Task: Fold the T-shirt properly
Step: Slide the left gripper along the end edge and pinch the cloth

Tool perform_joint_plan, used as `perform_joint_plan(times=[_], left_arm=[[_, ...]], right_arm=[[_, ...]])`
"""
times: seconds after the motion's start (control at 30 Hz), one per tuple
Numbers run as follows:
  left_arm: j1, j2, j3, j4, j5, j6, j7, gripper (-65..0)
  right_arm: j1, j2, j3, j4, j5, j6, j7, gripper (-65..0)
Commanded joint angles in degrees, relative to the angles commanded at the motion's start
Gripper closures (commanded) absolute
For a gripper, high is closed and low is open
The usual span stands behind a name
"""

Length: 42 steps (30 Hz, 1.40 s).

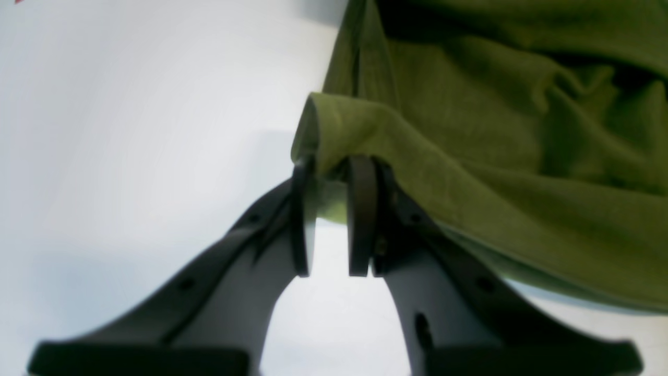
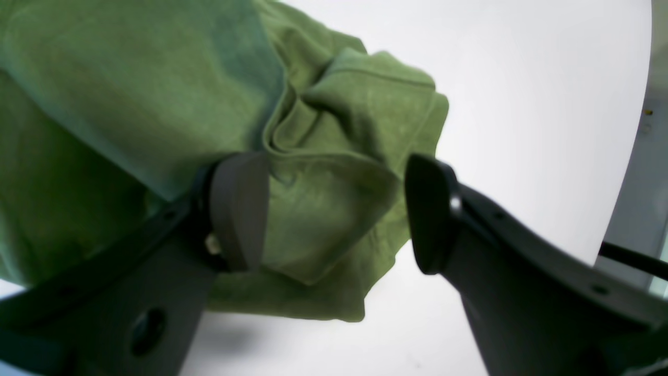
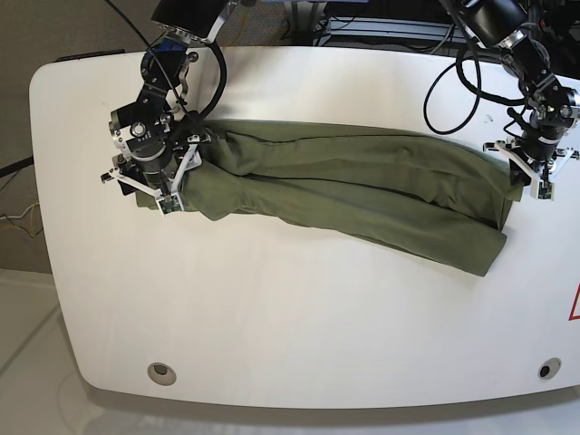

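Observation:
The olive-green T-shirt [image 3: 362,190] lies stretched in a long, wrinkled band across the white table [image 3: 299,317], from left to right in the base view. My left gripper [image 3: 535,177] is at the cloth's right end. In the left wrist view, that gripper [image 1: 332,167] is shut on a rolled edge of the T-shirt [image 1: 496,156], held just above the table. My right gripper [image 3: 149,186] is at the cloth's left end. It [image 2: 331,172] stands open, its fingers [image 2: 240,203] wide apart over a bunched fold of the T-shirt [image 2: 130,78].
Black cables [image 3: 453,82] hang from the arms over the far side of the table. The table's rounded front edge has two small holes [image 3: 162,370] near its corners. A red mark [image 3: 575,304] sits at the right edge.

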Motion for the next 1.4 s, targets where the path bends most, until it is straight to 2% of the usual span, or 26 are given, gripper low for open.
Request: perform_joint_plan(times=[0.27, 1.1, 1.4], left_arm=[[-1.4, 0.2, 2.1, 0.0, 0.0, 0.0, 0.0, -9.0], [-8.5, 0.4, 2.2, -0.5, 0.0, 0.0, 0.0, -9.0], [-8.1, 0.4, 3.8, -4.6, -0.1, 0.0, -0.2, -9.1]], right_arm=[[-0.1, 0.0, 0.1, 0.0, 0.0, 0.0, 0.0, -39.4], [-0.1, 0.0, 0.1, 0.0, 0.3, 0.0, 0.0, -39.4], [-0.1, 0.0, 0.1, 0.0, 0.2, 0.0, 0.0, -39.4]])
